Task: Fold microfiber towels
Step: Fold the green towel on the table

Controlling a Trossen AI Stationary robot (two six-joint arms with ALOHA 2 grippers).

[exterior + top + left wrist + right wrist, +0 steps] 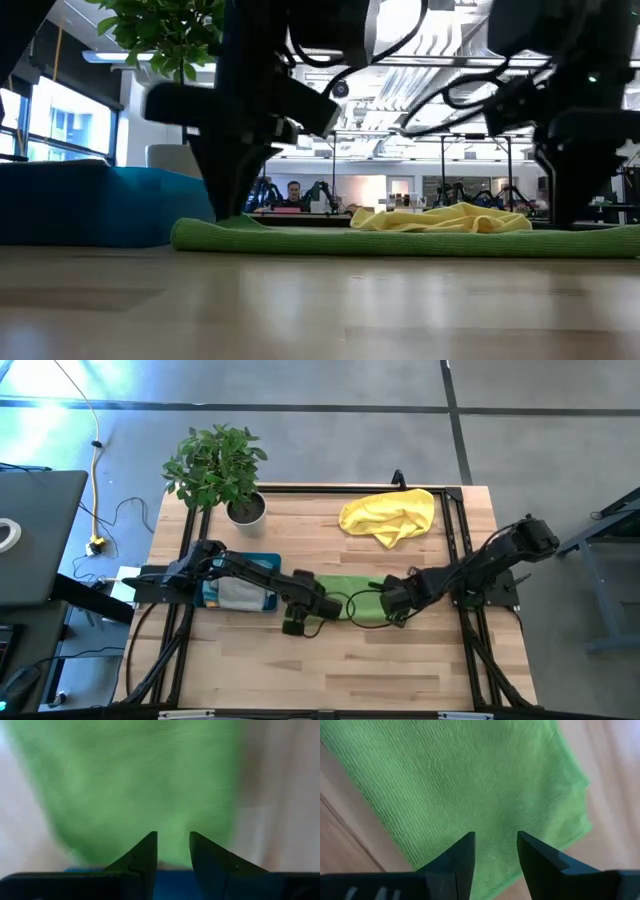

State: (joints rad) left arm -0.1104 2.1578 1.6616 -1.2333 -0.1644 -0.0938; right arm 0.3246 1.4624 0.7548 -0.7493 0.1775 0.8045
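Now the lime green towel (pixel 352 598) lies flat at mid-table, its long axis running from the left arm's side to the right arm's. The left gripper (pixel 297 616) sits over one short end and the right gripper (pixel 393 604) over the other, so each arm is nearest its own end. In both wrist views the fingers stand parted with green cloth beyond the tips and nothing between them. A yellow towel (pixel 390 515) lies crumpled farther back, and folded cloths rest in the teal tray (pixel 262 561). No readable writing shows.
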